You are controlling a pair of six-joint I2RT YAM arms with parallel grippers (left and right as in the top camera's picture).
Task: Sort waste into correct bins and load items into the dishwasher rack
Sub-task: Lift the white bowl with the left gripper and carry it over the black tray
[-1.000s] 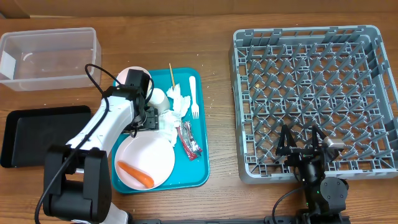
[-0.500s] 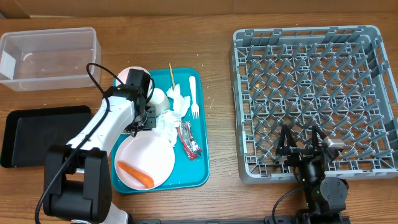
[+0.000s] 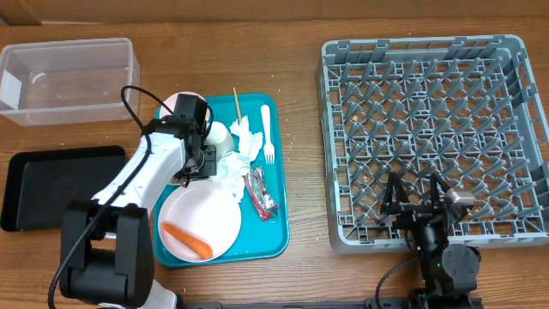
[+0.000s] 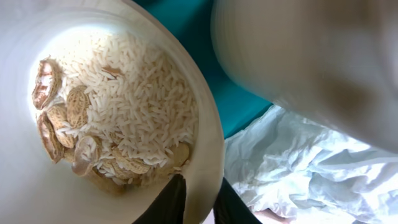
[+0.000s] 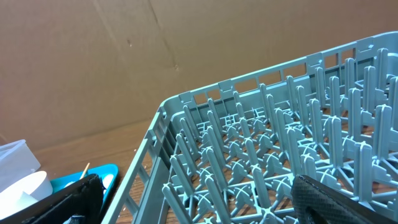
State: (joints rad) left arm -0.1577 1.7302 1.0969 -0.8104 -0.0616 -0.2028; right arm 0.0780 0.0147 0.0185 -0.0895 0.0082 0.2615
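Wood-grain tabletop (image 3: 300, 34): your left gripper (image 4: 198, 186) pinches the thin rim of the smooth bowl (image 4: 208, 140) on the teal tray (image 3: 273, 236), rice and nuts (image 4: 118, 118) inside; your right gripper (image 3: 413, 193) gapes empty over the grey pegged rack (image 3: 429, 103).

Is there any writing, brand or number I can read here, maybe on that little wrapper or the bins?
No readable text anywhere.
On the wrapper: any print is too small to read.
On the clear tub: a pale sticker, nothing legible.
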